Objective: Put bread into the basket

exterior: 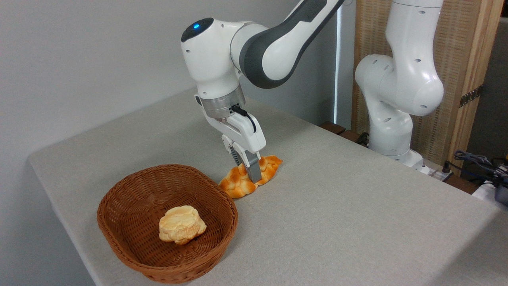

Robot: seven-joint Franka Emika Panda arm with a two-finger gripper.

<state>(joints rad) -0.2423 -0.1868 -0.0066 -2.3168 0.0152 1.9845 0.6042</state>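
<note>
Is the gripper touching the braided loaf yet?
Touching. The fixed camera shows the gripper down on the braided loaf, one finger pressed against its middle on the table. Whether it is clamped cannot be told.

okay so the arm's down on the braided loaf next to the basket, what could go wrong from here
The pincer sits mid-loaf on the bread, which is soft and long, so its ends may sag or it may slip out when lifted.

The basket stands very close beside the loaf; a low carry could catch its rim.

A bun already lies in the basket, so the loaf may land on it.
</note>
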